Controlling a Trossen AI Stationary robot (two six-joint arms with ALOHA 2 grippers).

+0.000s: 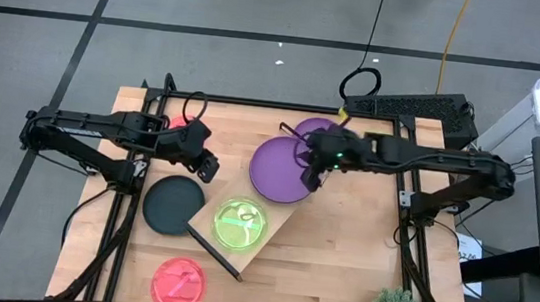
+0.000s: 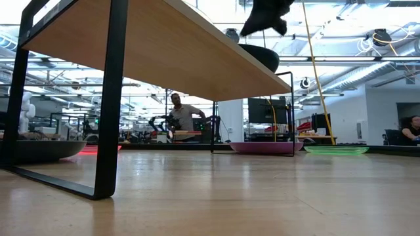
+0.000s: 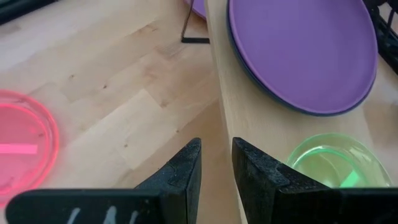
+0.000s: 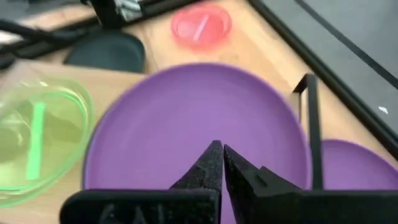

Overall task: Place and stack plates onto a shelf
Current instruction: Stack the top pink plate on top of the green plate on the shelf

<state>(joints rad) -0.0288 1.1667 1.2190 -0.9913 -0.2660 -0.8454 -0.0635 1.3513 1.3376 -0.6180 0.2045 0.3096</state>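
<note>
Three plates sit on the shelf (image 1: 273, 222) so far: a purple plate (image 1: 283, 170) on a dark one toward its far end and a lime-green plate (image 1: 240, 223) toward its near end. Right gripper (image 1: 313, 179) hovers over the purple one, fingers pinched shut on nothing. Left gripper (image 1: 207, 168) hangs just off the shelf's left edge, jaws slightly apart and empty, with the dark teal plate (image 1: 172, 204) and pink plate (image 1: 179, 282) on the table (image 1: 339, 259).

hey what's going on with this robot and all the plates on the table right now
Two arms are loading plates onto a wooden shelf lying across the table. A purple plate, stacked on a dark one, and a lime-green plate already sit on it. The right gripper, shut and empty, hovers over the purple plate's edge. The left gripper, slightly open and holding nothing, is beside the shelf. A dark plate, a pink plate and another purple plate lie on the table.
</note>
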